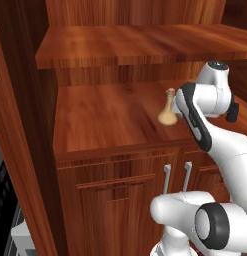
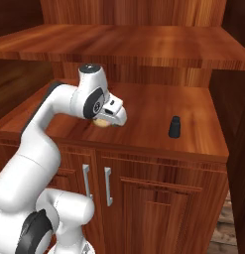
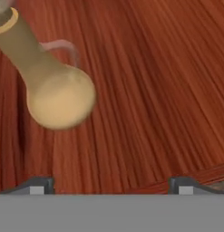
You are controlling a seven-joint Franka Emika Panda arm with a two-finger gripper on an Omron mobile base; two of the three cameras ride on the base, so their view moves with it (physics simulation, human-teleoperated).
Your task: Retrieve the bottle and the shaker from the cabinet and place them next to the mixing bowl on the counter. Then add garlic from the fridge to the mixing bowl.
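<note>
The tan bottle (image 1: 167, 112) stands upright on the broad lower shelf of the cabinet (image 1: 102, 122), near its front right part. In the hand view the bottle (image 3: 56, 97) lies up and to the left, off the line between the fingers. My gripper (image 3: 111, 186) is open, its two dark fingertips (image 3: 37, 185) wide apart with only bare wood between them. In the right base view my hand (image 2: 114, 113) hovers just over the bottle's base (image 2: 100, 122). The black shaker (image 2: 174, 127) stands apart to the right on the same shelf. The mixing bowl, counter, garlic and fridge are out of view.
An upper shelf (image 1: 140, 45) overhangs the work space closely. Below the shelf edge are lower doors with silver bar handles (image 2: 86, 181). The cabinet's side walls (image 1: 17, 125) close in on both sides. A grey-white object (image 1: 20, 235) sits low at the far left.
</note>
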